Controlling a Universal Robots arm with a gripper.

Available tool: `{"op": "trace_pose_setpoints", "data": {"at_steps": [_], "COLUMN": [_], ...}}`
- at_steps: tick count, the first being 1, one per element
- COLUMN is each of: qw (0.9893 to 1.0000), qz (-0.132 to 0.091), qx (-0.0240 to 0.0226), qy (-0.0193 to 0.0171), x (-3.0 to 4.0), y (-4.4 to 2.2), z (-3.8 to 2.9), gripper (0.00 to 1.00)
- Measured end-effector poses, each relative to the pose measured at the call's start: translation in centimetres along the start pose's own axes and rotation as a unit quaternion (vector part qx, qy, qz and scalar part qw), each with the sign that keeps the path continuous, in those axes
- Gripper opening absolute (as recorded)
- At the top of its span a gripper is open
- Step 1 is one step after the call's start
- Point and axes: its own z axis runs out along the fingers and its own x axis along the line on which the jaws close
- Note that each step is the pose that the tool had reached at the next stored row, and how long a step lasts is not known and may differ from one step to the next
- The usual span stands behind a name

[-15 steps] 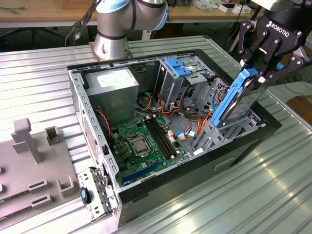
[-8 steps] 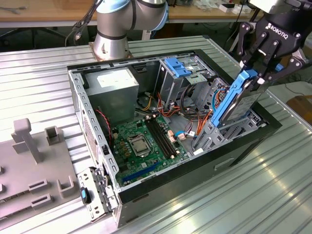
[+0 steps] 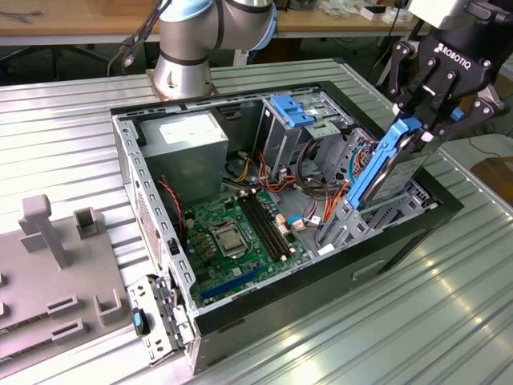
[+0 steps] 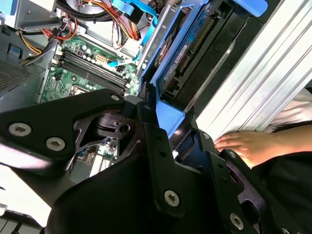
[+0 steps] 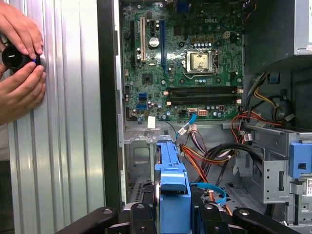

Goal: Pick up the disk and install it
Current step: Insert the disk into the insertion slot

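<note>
the ribbed aluminium table [image 3: 449, 321] is cut off by the frame on every side but the far one in the exterior view, its grooves glinting. on it lies an open computer case [image 3: 140, 184] — black-rimmed sheet metal, side panel off. the arm's silver-and-blue base [image 3: 186, 56] stands on the table behind the case's far side, cropped above. at the exterior view's left a grey fixture plate [image 3: 48, 289] with upright blocks is cropped by the frame edge.

inside the case, a grey power-supply box [image 3: 188, 148] with a white label sits in the far left corner. the green motherboard [image 3: 204, 257] lies flat on the case floor, with a metal-capped processor socket [image 3: 227, 238] in its middle. a metal drive cage [image 3: 292, 120] with a blue plastic latch sits at the far side. red, orange and yellow cables [image 3: 276, 180] bunch in front of it, their ends hidden among the brackets.

the black gripper [image 3: 421, 128] hangs over the case's right end, its upper body out of frame. its fingers are pressed together on the blue rail [image 3: 378, 160] at the upper edge of the disk [image 3: 394, 175]. the disk stands on edge, tilted, directly under the fingers — silver-grey face toward the camera. its lower part is sunk in the metal bay [image 3: 345, 224] at the case's right end and hidden there.

in the first wrist view a person's hands [image 5: 19, 87] close round a small black round object [image 5: 13, 57] on the table beside the case. what it is cannot be made out.
</note>
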Motion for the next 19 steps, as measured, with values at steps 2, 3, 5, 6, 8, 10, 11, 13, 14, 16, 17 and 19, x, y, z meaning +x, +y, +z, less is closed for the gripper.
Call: {"op": "trace_pose_setpoints", "data": {"at_steps": [2,3,5,6,8,10,11,13,14,16,17,19], "qw": [1.0000,1.0000,1.0000,1.0000,1.0000,1.0000,1.0000,1.0000,1.0000,1.0000,1.0000,1.0000], "qz": [0.000,0.000,0.000,0.000,0.000,0.000,0.000,0.000,0.000,0.000,-0.001,-0.001], "qx": [0.0000,0.0000,0.0000,0.0000,0.0000,0.0000,0.0000,0.0000,0.0000,0.0000,0.0000,0.0000], "qy": [-0.0001,0.0000,0.0000,0.0000,-0.0001,-0.0001,0.0000,0.0000,-0.0001,-0.0001,0.0000,0.0000], "x": [0.01,0.01,0.02,0.03,0.04,0.06,0.06,0.04,0.04,0.03,0.02,0.02], "y": [0.00,0.00,0.00,0.00,0.01,0.01,0.02,0.02,0.03,0.03,0.03,0.04], "z": [0.10,0.16,0.26,0.31,0.49,0.70,0.88,1.27,1.39,1.72,1.87,2.10], "gripper": [0.37,0.37,0.37,0.37,0.37,0.37,0.37,0.37,0.37,0.37,0.37,0.37]}}
